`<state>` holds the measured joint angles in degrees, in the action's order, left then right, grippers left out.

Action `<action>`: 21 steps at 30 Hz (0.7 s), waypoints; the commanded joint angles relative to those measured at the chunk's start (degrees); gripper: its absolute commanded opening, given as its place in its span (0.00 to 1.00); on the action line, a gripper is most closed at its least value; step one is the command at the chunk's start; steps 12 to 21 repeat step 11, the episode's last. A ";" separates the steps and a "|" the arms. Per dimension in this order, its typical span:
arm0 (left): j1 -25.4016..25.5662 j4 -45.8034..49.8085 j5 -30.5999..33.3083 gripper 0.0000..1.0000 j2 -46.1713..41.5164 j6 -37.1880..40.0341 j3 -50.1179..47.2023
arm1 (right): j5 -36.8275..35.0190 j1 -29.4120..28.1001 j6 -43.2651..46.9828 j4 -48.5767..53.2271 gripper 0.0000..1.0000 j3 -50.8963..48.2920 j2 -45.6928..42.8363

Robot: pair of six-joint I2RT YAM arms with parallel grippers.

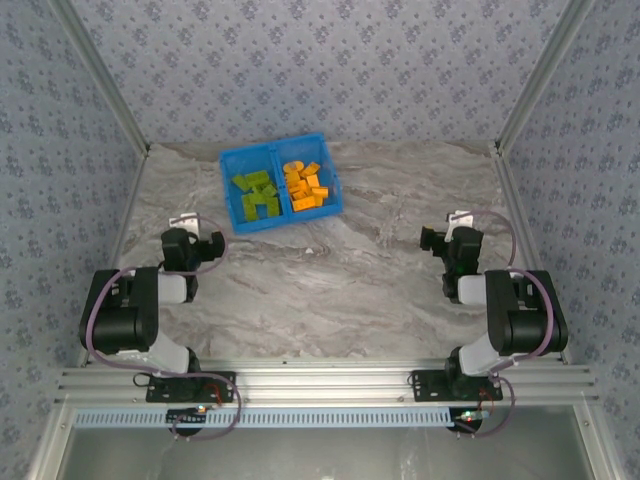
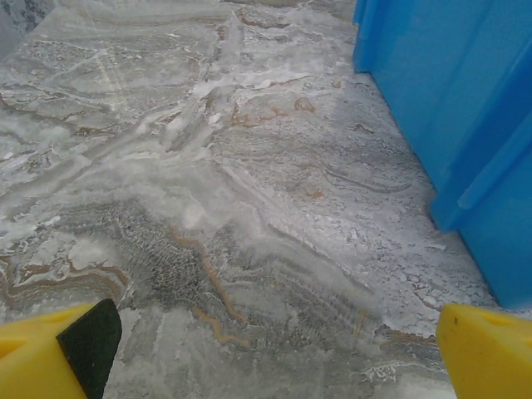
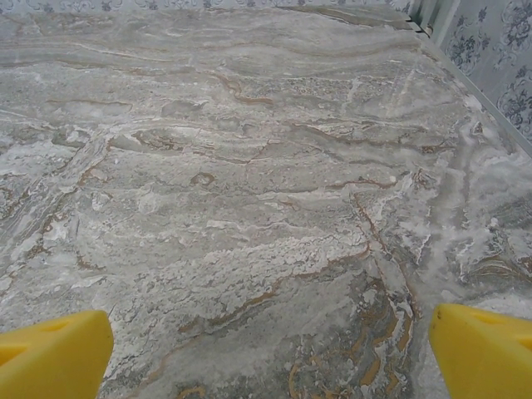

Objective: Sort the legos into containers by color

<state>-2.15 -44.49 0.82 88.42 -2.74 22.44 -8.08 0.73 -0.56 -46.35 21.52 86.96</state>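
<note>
Two groups of legos lie apart by color inside the blue tray (image 1: 275,151): the lime green bricks (image 1: 256,194) are in the compartment on the side of the left gripper (image 1: 213,245), and the orange bricks (image 1: 306,186) are in the other one, beyond the centre wall (image 1: 281,188). This wall is the reason the colors do not mix. From this, I judge that the sorting is complete or very nearly so. The left gripper has its jaws wide apart and holds nothing. In the left wrist view the yellow fingertips (image 2: 486,349) stand at both sides of bare table (image 1: 350,270), and the outer wall of the tray rises just ahead of the jaws and to their right. The right gripper (image 1: 432,240) also has its jaws fully apart and empty, with only marble between and ahead of them in its wrist view. The tray is well apart from these jaws, ahead and far to their left. Both arms are folded low near their bases, probably so that they are clear of the tray. If any brick remains to move, the left jaws are the closer ones, and they need to go up over the tray wall first.
</note>
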 commanded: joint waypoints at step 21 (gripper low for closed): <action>0.31 -1.85 -0.73 0.99 -0.59 1.01 1.29 | 3.82 0.85 0.99 -0.02 1.00 0.65 0.02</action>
